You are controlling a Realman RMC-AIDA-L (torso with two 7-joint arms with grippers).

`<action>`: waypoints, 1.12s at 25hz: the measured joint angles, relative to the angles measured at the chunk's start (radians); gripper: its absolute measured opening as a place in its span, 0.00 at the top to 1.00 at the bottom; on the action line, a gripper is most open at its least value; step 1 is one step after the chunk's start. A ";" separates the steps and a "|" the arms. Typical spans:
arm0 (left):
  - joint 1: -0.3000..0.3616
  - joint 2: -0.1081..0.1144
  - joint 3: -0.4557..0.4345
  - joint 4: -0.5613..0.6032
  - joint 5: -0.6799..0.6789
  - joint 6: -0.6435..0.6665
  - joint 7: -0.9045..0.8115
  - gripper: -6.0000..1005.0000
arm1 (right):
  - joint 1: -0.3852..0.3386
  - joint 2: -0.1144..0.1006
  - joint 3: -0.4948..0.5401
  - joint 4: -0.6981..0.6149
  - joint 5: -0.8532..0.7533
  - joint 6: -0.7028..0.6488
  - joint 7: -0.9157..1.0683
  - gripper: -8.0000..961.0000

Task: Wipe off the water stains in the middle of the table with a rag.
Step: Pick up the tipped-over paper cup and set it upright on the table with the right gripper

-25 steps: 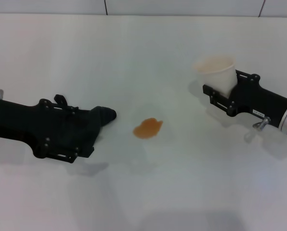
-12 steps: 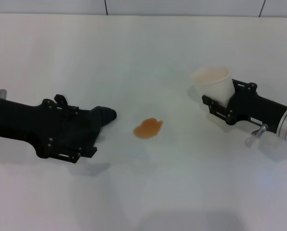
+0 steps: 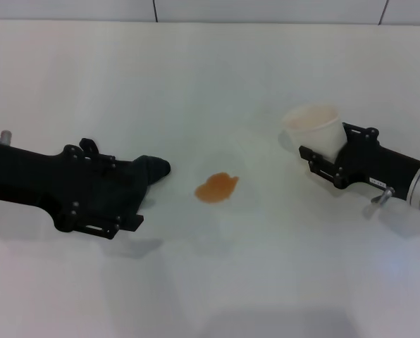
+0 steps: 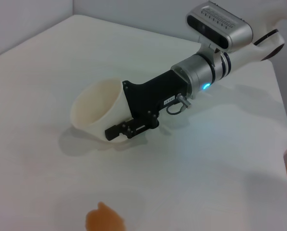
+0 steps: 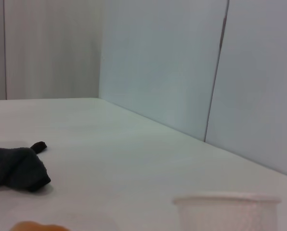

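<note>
The water stains (image 3: 216, 187) are a small orange-brown blotch in the middle of the white table (image 3: 210, 70). My left gripper (image 3: 142, 180) is held up just left of the blotch, open above the dark rag (image 3: 153, 169), whose end pokes out toward the stain without touching it. The right wrist view shows the rag (image 5: 17, 168) resting on the table, its loop tab up. My right gripper (image 3: 324, 152) is right of the stain, shut on a tilted white paper cup (image 3: 312, 127). The left wrist view shows the stain (image 4: 104, 220), the cup (image 4: 97, 110) and the right gripper (image 4: 131, 120).
A tiled wall (image 3: 266, 8) runs along the table's far edge. In the left wrist view the right arm's silver wrist (image 4: 215, 33) stands above the table, and the table's edge (image 4: 282, 120) runs close behind it.
My right gripper has brought the cup lower and closer to me, and the cup stands a little more upright. The left gripper, rag and stain have stayed put.
</note>
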 joint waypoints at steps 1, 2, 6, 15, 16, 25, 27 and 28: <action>0.000 0.000 0.000 0.000 0.000 0.000 0.000 0.31 | -0.003 0.000 0.000 0.000 0.001 0.000 0.000 0.47; 0.000 0.000 0.000 0.000 0.000 0.001 0.000 0.31 | -0.005 0.000 0.000 0.000 0.002 -0.001 0.000 0.47; -0.003 0.000 0.000 0.000 0.000 0.002 0.000 0.31 | -0.019 0.000 0.000 0.000 0.003 -0.001 0.000 0.47; -0.006 0.004 0.002 0.006 0.000 0.006 0.000 0.31 | -0.038 0.000 -0.016 -0.002 -0.002 -0.011 0.009 0.44; -0.006 0.003 0.002 0.010 0.000 0.006 -0.001 0.31 | -0.038 0.000 -0.022 -0.003 -0.004 -0.011 0.010 0.43; -0.001 0.002 0.001 0.028 0.000 0.007 -0.006 0.32 | -0.038 -0.001 -0.040 -0.010 -0.004 -0.033 0.014 0.19; -0.001 0.002 0.001 0.028 0.000 0.007 -0.006 0.32 | -0.038 -0.002 -0.040 -0.010 -0.003 -0.039 0.014 0.16; -0.001 0.002 0.001 0.028 0.000 0.007 -0.006 0.32 | -0.038 -0.004 -0.040 -0.011 -0.002 -0.040 0.014 0.15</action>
